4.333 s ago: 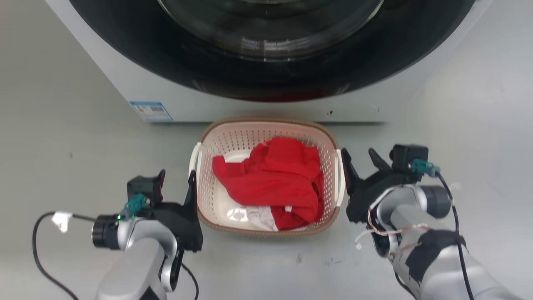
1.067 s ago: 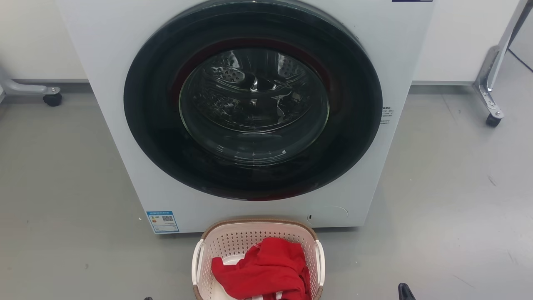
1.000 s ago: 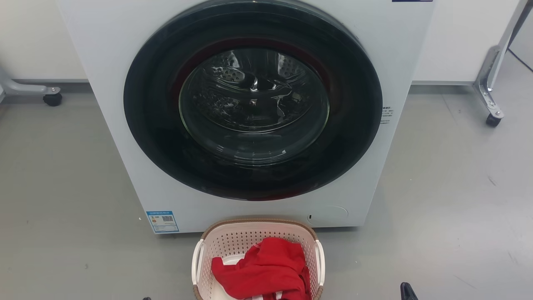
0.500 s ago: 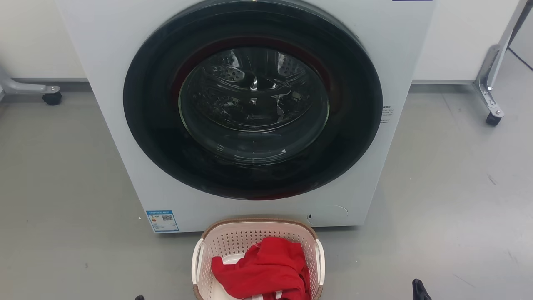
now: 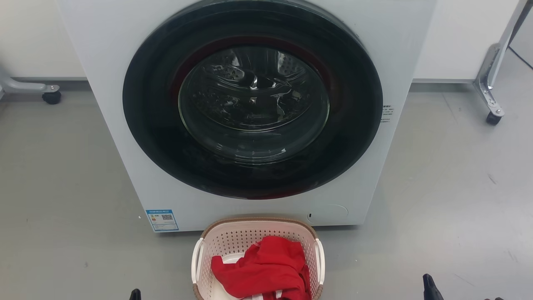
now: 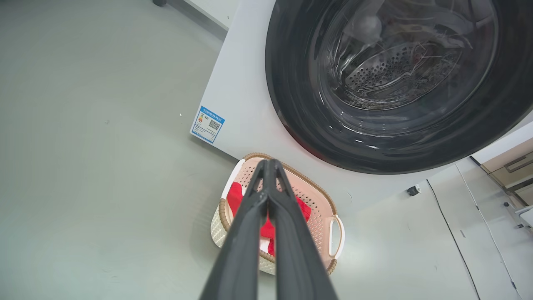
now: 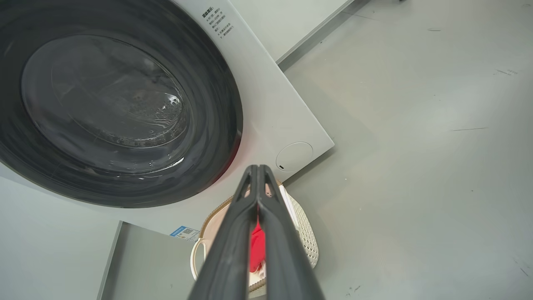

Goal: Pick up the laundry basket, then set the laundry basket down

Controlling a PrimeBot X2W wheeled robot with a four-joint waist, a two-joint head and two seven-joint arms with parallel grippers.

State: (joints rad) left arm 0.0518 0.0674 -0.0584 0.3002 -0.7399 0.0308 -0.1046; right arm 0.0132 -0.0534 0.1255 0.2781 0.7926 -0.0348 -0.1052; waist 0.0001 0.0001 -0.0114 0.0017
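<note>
- A blue-bordered label (image 5: 162, 220) is fixed to the lower left corner of the front panel of the washer (image 5: 104, 62), just above the floor (image 5: 62, 187).
- The label carries a QR code (image 5: 167, 217) at its upper right and a small coloured graphic at its upper left. The fine print beneath them is too small to read.
- A block of small dark printed lines (image 5: 387, 114) stands at the right edge of the front panel, beside the door (image 5: 254, 96). The right wrist view shows it as several short rows.
- No character, brand or number in either marking is legible.
</note>
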